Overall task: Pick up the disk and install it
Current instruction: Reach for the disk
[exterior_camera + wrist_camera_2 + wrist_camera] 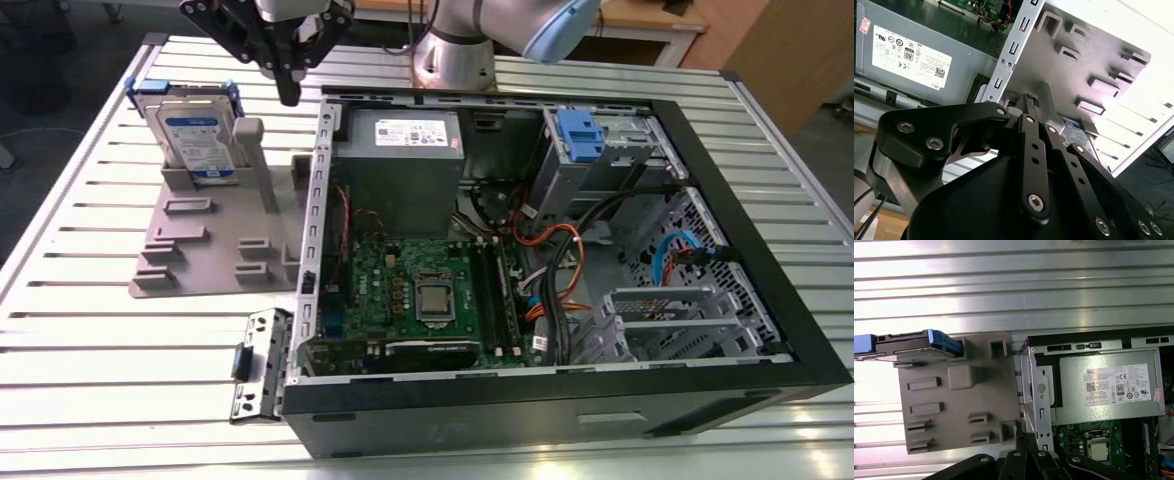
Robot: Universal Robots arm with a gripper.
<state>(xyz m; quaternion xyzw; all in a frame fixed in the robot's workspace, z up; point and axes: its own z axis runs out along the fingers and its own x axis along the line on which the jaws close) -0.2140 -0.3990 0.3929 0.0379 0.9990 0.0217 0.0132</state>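
Note:
The disk (198,135) stands upright on edge at the far end of a grey plastic holder (200,250), on the exterior view's left. It is silver with a white-and-blue label and blue rails. From above, in the first wrist view, the disk (914,347) shows edge-on in the holder (959,405). In the second wrist view a bit of its label (1074,131) peeks out behind the fingers. My gripper (287,95) hangs above the gap between the holder and the open computer case (534,400), fingers together and holding nothing. Its tips also show in both wrist views (1029,100) (1026,439).
The case lies open on a slatted metal table (80,330). Inside are a grey power supply (400,150), a motherboard (414,290), cables and a drive cage with a blue latch (583,130). A loose metal bracket (260,365) lies by the case's near corner.

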